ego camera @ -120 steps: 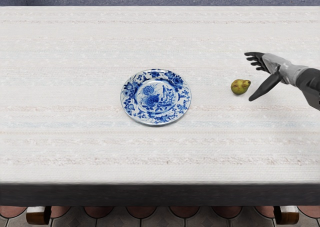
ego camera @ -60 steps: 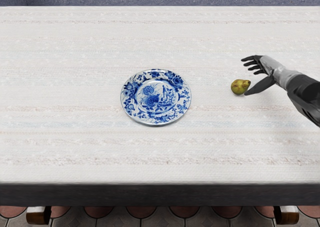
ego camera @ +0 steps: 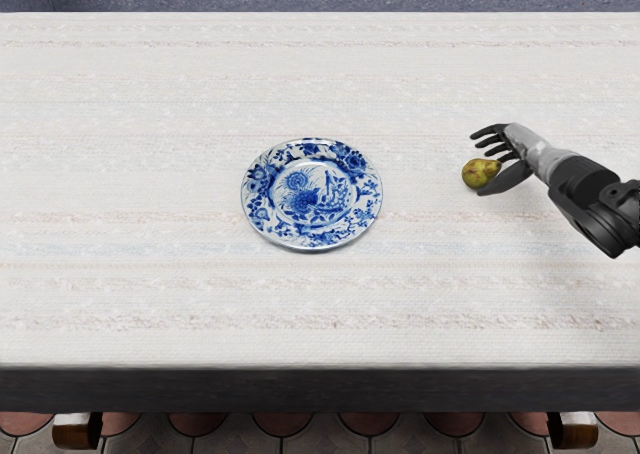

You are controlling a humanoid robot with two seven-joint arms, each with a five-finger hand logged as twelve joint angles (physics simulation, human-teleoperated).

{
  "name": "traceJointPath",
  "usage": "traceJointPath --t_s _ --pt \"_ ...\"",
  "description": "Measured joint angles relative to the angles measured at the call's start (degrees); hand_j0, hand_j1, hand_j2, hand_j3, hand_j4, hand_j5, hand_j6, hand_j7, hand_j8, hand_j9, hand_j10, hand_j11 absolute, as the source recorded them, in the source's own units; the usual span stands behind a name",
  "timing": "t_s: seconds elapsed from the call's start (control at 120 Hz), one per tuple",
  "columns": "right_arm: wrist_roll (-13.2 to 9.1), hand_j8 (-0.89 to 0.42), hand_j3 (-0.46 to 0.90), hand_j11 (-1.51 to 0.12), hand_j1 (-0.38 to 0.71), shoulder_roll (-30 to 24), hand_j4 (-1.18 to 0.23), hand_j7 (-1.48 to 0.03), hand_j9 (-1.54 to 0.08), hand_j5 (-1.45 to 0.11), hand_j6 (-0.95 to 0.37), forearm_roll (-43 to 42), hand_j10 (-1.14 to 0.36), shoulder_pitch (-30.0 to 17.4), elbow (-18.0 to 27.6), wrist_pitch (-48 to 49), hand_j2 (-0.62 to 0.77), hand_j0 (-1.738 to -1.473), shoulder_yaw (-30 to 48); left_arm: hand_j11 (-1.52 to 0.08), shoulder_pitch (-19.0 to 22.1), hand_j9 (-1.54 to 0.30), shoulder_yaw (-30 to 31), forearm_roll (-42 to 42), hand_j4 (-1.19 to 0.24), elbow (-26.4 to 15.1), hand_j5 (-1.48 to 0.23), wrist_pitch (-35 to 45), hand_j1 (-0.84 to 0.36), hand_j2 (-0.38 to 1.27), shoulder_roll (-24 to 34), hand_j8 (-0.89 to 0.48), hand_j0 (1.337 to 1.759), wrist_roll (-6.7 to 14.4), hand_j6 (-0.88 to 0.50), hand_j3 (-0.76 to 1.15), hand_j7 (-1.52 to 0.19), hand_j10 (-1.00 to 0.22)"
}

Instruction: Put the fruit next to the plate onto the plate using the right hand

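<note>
The fruit point(ego camera: 481, 173), small and yellow-green, lies on the table point(ego camera: 150, 84) at 3 o'clock from the blue-patterned plate point(ego camera: 312, 193), apart from its rim. At the fruit's 3 o'clock the right hand point(ego camera: 508, 154) hovers just beside it, fingers spread, holding nothing

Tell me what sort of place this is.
Probably a simulated dining room: a long table with a pale, cloth-like top, a blue-and-white patterned plate with a small pear lying beside it, and what looks like tiled floor beneath the table's near edge.
</note>
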Motion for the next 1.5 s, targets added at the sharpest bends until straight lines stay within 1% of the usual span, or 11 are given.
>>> traceJointPath --t_s 0.608,0.75,0.842,0.867,0.892,0.908,0.917,0.975,1.067,1.383,1.5 --pt "-1.19 -0.40 0.00 -0.51 0.12 1.99 -0.40 -0.53 -0.54 -0.54 -0.40 0.04 -0.39 1.85 -2.19 -0.33 -0.10 -1.657 -3.63 -0.03 0.00 -0.03 0.00 -0.02 -0.02 0.00 -0.03 0.00 0.32 0.00 0.00 -0.02 1.658 0.00 -0.02 0.00 -0.03 -0.02" --pt "-1.08 -0.42 0.00 -0.64 0.15 2.01 -0.43 -0.56 -0.56 -0.56 -0.43 -0.11 -0.31 1.91 -2.21 -0.37 -0.11 -1.657 -4.02 -0.03 0.00 -0.03 0.01 -0.03 -0.02 0.00 -0.03 0.00 0.32 0.00 0.00 -0.02 1.658 0.01 -0.02 0.00 -0.03 -0.02" --pt "-0.95 -0.44 0.00 -0.58 0.17 2.03 -0.45 -0.58 -0.58 -0.58 -0.45 -0.19 -0.34 1.94 -2.20 -0.38 -0.10 -1.657 -4.12 -0.03 0.00 -0.03 0.02 -0.03 -0.02 0.00 -0.03 0.00 0.32 0.00 0.00 -0.02 1.658 0.01 -0.02 0.00 -0.03 -0.02" --pt "-0.93 -0.45 0.00 -0.59 0.18 2.04 -0.45 -0.59 -0.59 -0.59 -0.45 -0.20 -0.34 1.94 -2.20 -0.38 -0.10 -1.657 -4.18 -0.03 0.00 -0.03 0.02 -0.04 -0.02 0.00 -0.03 0.00 0.32 0.00 0.00 -0.02 1.658 0.01 -0.02 0.00 -0.03 -0.02" --pt "-0.92 -0.46 0.00 -0.72 0.19 2.03 -0.46 -0.60 -0.59 -0.59 -0.46 -0.23 -0.29 1.95 -2.21 -0.39 -0.10 -1.657 -4.27 -0.03 0.00 -0.03 0.02 -0.04 -0.02 0.00 -0.03 0.00 0.32 0.00 0.00 -0.02 1.658 0.01 -0.02 0.00 -0.03 -0.02" --pt "-0.91 -0.47 0.00 -0.72 0.19 2.03 -0.47 -0.60 -0.60 -0.59 -0.46 -0.23 -0.28 1.95 -2.21 -0.38 -0.10 -1.657 -4.32 -0.03 0.00 -0.03 0.02 -0.03 -0.02 0.00 -0.03 0.00 0.32 0.00 0.00 -0.02 1.658 0.01 -0.02 0.00 -0.03 -0.02" --pt "-0.88 -0.47 0.00 -0.66 0.19 2.04 -0.47 -0.60 -0.60 -0.60 -0.47 -0.24 -0.30 1.95 -2.20 -0.36 -0.10 -1.657 -4.34 -0.03 0.00 -0.03 0.03 -0.03 -0.02 0.00 -0.03 0.00 0.32 0.00 0.00 -0.02 1.658 0.01 -0.02 0.00 -0.03 -0.02" --pt "-0.88 -0.49 0.00 -0.74 0.21 2.04 -0.49 -0.62 -0.62 -0.61 -0.48 -0.26 -0.26 1.98 -2.20 -0.36 -0.09 -1.657 -4.46 -0.03 -0.04 -0.03 0.02 -0.04 -0.02 0.00 -0.03 0.00 0.32 0.00 0.00 -0.02 1.658 0.01 -0.02 0.00 -0.03 -0.02" --pt "-0.92 -0.48 0.00 -0.82 0.22 2.03 -0.52 -0.66 -0.65 -0.64 -0.47 -0.28 -0.23 2.01 -2.18 -0.33 -0.05 -1.656 -4.55 -0.03 -0.04 -0.03 0.02 -0.03 -0.02 0.00 -0.03 0.00 0.32 0.00 0.00 -0.02 1.658 0.01 -0.02 0.00 -0.03 -0.02" --pt "-1.20 -0.45 0.00 -0.84 0.27 1.99 -0.65 -0.83 -0.81 -0.80 -0.44 -0.09 -0.21 2.29 -2.07 0.10 0.13 -1.653 -4.67 -0.03 -0.04 -0.03 0.00 -0.02 -0.02 0.00 -0.03 0.00 0.32 0.00 0.00 -0.02 1.658 0.00 -0.02 0.00 -0.03 -0.02" --pt "-1.17 -0.44 0.00 -0.92 0.27 2.00 -0.70 -0.90 -0.90 -0.89 -0.44 0.01 -0.43 2.58 -2.01 0.59 0.20 -1.652 -4.66 -0.03 0.00 -0.03 -0.01 -0.02 -0.02 0.00 -0.03 0.00 0.32 0.00 0.00 -0.02 1.658 0.00 -0.02 0.00 -0.03 -0.02"
